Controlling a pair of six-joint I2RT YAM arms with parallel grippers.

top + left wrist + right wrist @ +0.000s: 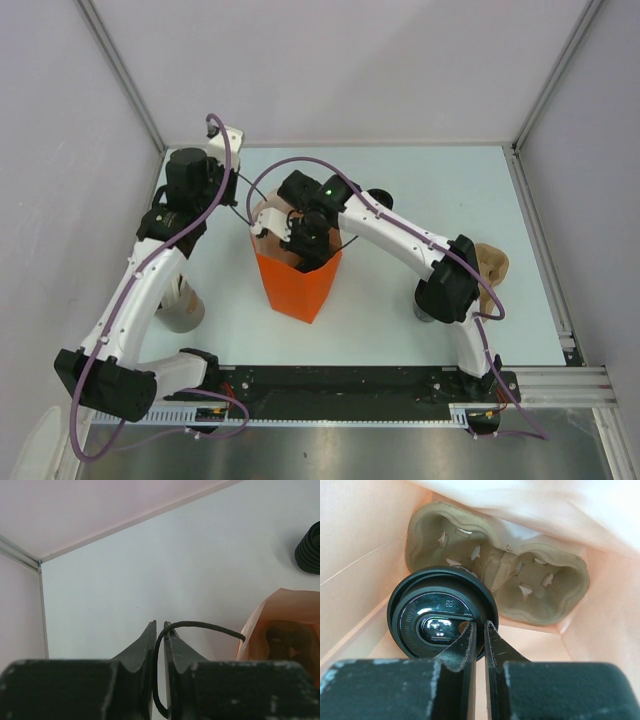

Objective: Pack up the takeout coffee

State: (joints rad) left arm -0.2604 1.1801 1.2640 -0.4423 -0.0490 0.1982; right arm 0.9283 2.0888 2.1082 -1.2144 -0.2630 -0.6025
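So the right jaws are pinched down to a sliver on the lid rim of the takeout coffee (440, 622). The cup's deep inside the orange paper bag (300, 285), just in front of a pulp cup carrier (540, 582) lying at the bottom. Can't tell if it's seated in a pocket. Meanwhile the left jaws are squeezed tight on the bag's black cord handle (200, 625), off to the bag's left over the bench (450, 180).

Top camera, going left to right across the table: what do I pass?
grey cup → orange bag → brown cardboard piece
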